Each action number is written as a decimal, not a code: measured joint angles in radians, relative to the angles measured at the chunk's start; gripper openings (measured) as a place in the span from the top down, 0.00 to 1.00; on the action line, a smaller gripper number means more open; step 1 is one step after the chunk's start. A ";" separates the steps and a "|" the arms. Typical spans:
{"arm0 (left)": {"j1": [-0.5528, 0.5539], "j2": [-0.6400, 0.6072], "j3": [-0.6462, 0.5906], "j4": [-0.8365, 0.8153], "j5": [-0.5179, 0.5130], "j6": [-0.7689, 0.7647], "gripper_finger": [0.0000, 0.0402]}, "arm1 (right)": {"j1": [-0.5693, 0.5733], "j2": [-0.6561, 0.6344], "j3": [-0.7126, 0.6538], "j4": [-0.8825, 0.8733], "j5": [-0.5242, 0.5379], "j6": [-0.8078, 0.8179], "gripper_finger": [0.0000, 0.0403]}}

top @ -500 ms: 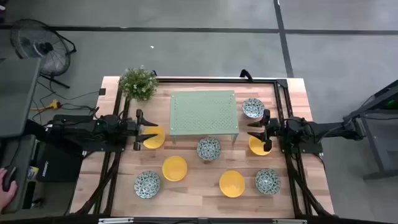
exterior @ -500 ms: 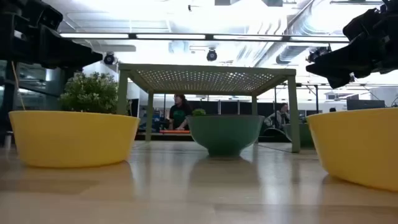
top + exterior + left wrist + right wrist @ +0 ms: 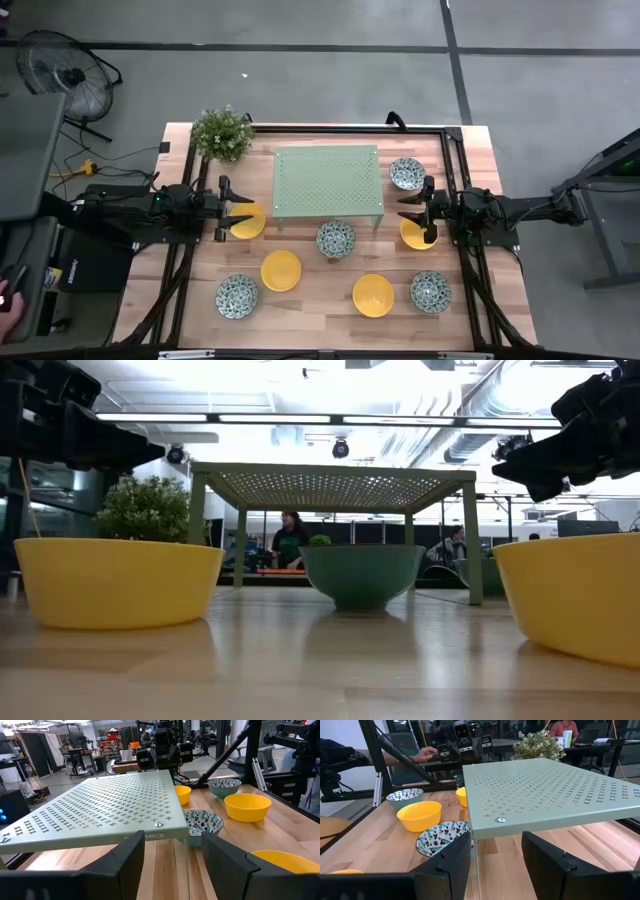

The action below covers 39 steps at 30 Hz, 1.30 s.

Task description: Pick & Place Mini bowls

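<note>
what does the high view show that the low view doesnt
Only the high view: all eight mini bowls, including the patterned bowl beside the stand's right end, and each gripper over a yellow bowl, left gripper and right gripper, both open. Only the low view: people in the room behind. Both: the green stand, the plant, yellow bowls.

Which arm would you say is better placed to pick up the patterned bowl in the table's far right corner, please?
Right, probably. The right tool, open, hovers over a yellow bowl just beside the patterned bowl. The left tool, also open, sits across the pale green stand, farther away.
</note>
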 joint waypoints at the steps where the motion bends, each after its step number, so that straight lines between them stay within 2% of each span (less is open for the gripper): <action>1: 0.000 0.000 0.000 0.000 0.000 0.000 0.53 | 0.000 0.000 0.000 0.000 0.000 0.000 0.59; 39: 0.000 0.000 0.000 0.000 0.000 0.000 0.53 | 0.000 0.000 0.000 0.000 0.000 0.000 0.59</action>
